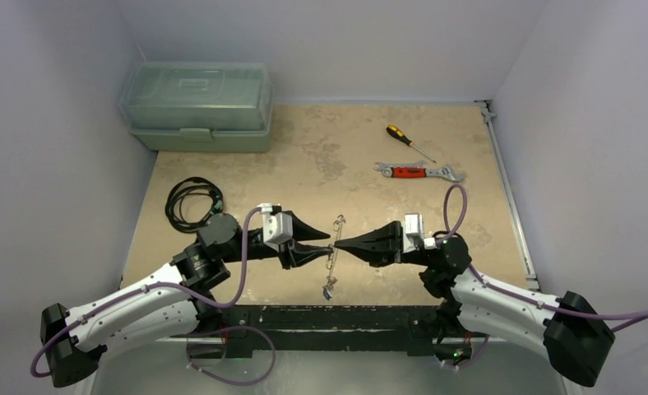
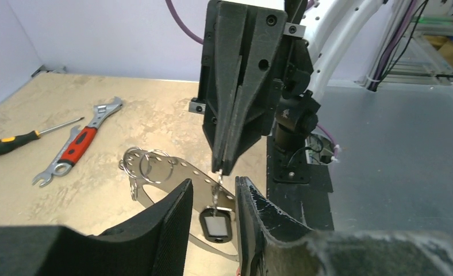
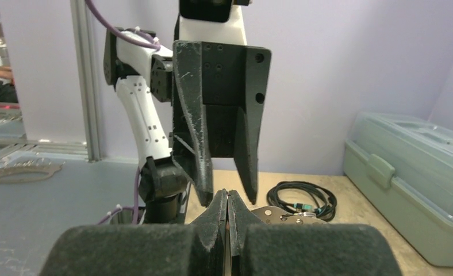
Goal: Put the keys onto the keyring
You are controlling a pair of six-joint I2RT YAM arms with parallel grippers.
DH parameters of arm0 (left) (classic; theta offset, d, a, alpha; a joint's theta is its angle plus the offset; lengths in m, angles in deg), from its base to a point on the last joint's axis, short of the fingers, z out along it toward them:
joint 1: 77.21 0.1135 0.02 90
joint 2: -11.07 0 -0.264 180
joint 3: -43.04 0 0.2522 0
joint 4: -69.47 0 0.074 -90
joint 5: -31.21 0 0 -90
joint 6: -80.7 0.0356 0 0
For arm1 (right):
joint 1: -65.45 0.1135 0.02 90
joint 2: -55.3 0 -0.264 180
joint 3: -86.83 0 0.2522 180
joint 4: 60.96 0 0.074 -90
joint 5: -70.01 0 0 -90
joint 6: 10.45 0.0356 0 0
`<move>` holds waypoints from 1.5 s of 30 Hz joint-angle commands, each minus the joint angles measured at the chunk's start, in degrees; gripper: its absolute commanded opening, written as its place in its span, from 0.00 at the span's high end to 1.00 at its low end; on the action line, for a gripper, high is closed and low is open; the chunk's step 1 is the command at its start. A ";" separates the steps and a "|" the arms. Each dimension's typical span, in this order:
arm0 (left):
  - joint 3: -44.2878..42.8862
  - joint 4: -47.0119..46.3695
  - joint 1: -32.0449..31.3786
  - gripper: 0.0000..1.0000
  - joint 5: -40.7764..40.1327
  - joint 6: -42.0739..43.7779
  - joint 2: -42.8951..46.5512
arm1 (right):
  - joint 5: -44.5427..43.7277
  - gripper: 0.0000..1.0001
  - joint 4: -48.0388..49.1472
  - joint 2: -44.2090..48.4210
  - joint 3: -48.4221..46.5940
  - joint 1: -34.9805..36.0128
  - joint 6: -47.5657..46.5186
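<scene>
A pale green lidded toolbox is sitting closed at the far left corner of the tan table, with a coiled black cable lying nearer, apart from it. Far right, a yellow-and-black screwdriver is lying just beyond a red-handled silver wrench, not touching.

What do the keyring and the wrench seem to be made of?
By its look, the keyring is thin sheet metal, silvery and slightly glossy, with punched holes along the band. Both ends of the wrench are bare silver metal; its red and black grip looks like matte plastic or rubber.
</scene>
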 commanded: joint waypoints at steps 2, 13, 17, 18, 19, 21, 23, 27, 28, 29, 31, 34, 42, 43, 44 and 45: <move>-0.29 -5.46 0.20 0.68 2.35 -3.88 1.35 | -7.80 1.00 5.44 3.28 0.75 0.16 0.68; 3.67 -15.54 0.20 0.70 0.78 -7.70 2.69 | -11.44 1.00 5.61 6.87 1.66 0.11 1.20; 7.67 -23.52 0.11 0.71 -2.51 -10.93 2.29 | -11.32 1.00 6.25 7.40 1.79 0.15 1.77; 8.44 -25.36 0.11 0.71 -2.60 -11.26 2.03 | -11.33 1.00 6.17 7.51 1.76 0.16 1.82; 8.97 -26.83 0.10 0.71 -2.69 -11.46 1.69 | -11.41 1.00 5.94 7.52 1.68 0.16 1.89; 9.38 -28.82 0.11 0.71 -2.53 -11.61 0.87 | -11.46 1.00 5.80 7.52 1.50 0.15 2.10; 9.50 -30.33 0.11 0.71 -1.80 -11.42 -0.28 | -11.50 1.00 6.14 7.45 1.48 0.11 2.46; 9.98 -34.03 0.07 0.72 -0.96 -11.86 -2.39 | -11.44 1.00 7.23 6.81 1.67 0.16 3.20; 10.09 -35.24 0.09 0.72 -0.65 -12.06 -2.87 | -11.35 1.00 7.47 6.61 1.67 0.16 3.35; 10.24 -36.53 0.10 0.73 -0.27 -12.25 -3.31 | -11.22 1.00 7.76 6.32 1.66 0.16 3.54; 10.09 -37.33 0.11 0.76 0.08 -12.29 -4.69 | -10.86 1.00 8.27 5.85 1.59 0.16 3.90; 10.01 -38.52 0.11 0.77 0.27 -11.99 -6.19 | -10.30 1.00 8.74 5.65 1.41 0.16 4.15; 9.69 -41.68 0.11 0.83 1.28 -11.85 -10.01 | -9.76 1.00 8.52 5.76 1.06 0.16 4.25; 9.64 -41.92 0.07 0.85 1.33 -11.84 -10.25 | -9.75 1.00 8.44 5.79 1.05 0.16 4.25; 9.63 -42.32 0.11 0.86 1.41 -11.83 -10.43 | -9.68 1.00 8.36 5.76 1.05 0.16 4.16; 9.60 -42.64 0.11 0.87 1.41 -11.83 -10.61 | -9.60 1.00 8.29 5.73 0.95 0.16 4.11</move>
